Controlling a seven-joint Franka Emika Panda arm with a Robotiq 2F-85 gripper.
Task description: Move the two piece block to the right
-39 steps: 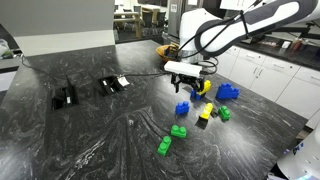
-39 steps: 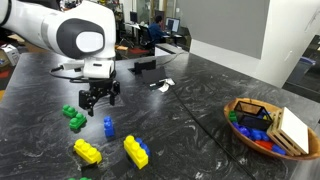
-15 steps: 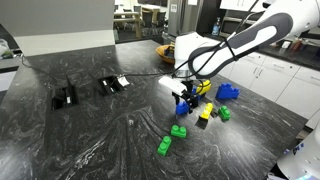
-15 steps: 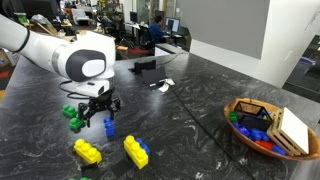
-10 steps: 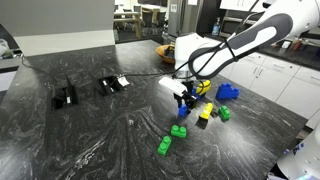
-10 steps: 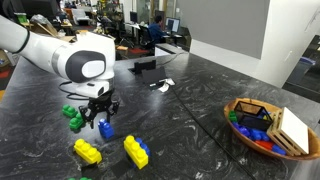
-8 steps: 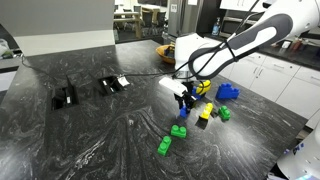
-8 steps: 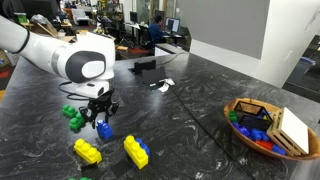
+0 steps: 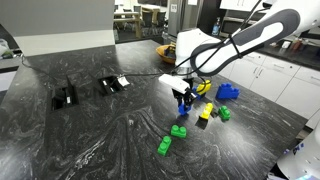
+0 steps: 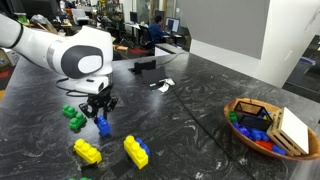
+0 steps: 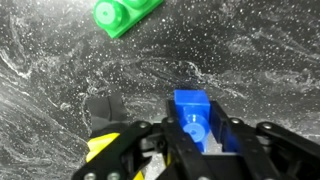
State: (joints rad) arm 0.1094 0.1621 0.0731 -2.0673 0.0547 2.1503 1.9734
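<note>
Clamping the small bright-blue studded plastic block point(image 11: 192, 108) between its black fingers point(image 11: 240, 150), the Robotiq gripper point(image 10: 100, 116) hangs low over the black marbled countertop point(image 10: 190, 100). In both exterior views the block point(image 9: 183, 102) sits in the jaws among scattered toy pieces; whether it clears the surface cannot be told. A wider blue block point(image 9: 228, 92) lies to its right and slightly farther back. A yellow-and-blue block point(image 10: 135, 150) lies nearer, apart from the gripper. In the wrist view a green studded block point(image 11: 128, 15) lies well apart from the held one.
</note>
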